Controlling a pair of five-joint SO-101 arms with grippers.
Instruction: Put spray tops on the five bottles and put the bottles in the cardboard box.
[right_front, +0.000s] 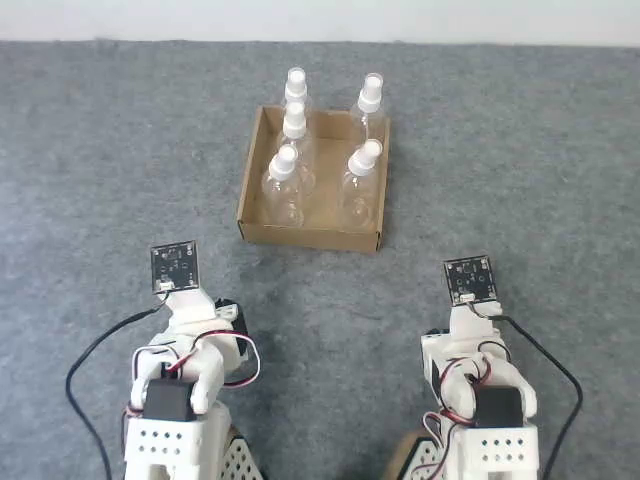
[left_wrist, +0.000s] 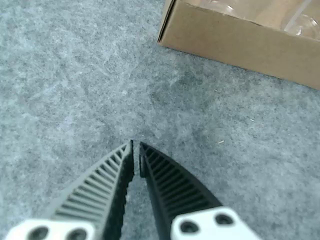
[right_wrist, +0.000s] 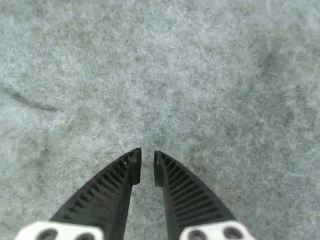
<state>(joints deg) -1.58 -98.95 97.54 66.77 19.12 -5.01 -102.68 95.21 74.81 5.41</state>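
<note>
5 capped bottles upright in box at 12 o'clock. Jaws near-closed, holding nothing, over carpet: left gripper at 7 o'clock, right gripper at 5 o'clock

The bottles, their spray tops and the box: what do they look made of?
Bottles: clear glossy plastic, probably; the box floor shows through them. Spray tops: opaque white plastic, apparently matte. Box: plain brown cardboard, matte, with a thin raw edge along the rim.
</note>
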